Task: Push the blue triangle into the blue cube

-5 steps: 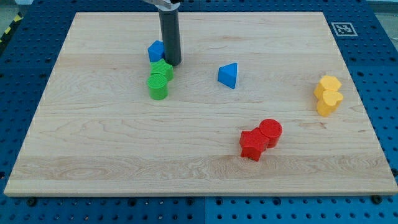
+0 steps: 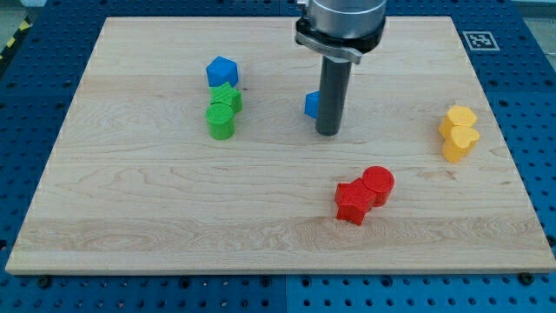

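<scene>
The blue triangle point(image 2: 311, 104) lies near the board's middle top, mostly hidden behind my rod; only its left edge shows. My tip point(image 2: 327, 133) rests on the board just right of and below the triangle, close against it. The blue cube point(image 2: 221, 70) sits at the upper left, well to the left of the triangle, touching the top of the green blocks.
A green star-like block point(image 2: 227, 98) and a green cylinder point(image 2: 221, 122) sit just below the blue cube. Two red blocks point(image 2: 365, 194) lie at the lower right of centre. Two yellow blocks point(image 2: 458, 132) sit near the right edge.
My rod has moved from beside the blue cube to the right, and now stands at the blue triangle's right side, covering most of it. The blocks have not moved.
</scene>
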`<move>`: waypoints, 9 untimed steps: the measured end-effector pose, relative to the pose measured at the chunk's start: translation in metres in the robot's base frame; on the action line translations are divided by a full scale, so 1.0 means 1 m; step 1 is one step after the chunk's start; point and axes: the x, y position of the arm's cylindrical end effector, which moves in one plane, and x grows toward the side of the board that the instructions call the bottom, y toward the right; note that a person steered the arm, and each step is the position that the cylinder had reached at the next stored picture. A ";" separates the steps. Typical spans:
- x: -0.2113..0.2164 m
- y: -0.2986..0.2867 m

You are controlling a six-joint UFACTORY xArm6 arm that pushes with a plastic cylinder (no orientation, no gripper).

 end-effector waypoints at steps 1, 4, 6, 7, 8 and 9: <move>-0.010 0.002; -0.101 -0.010; -0.102 -0.012; -0.084 -0.012; -0.083 -0.012; -0.088 -0.032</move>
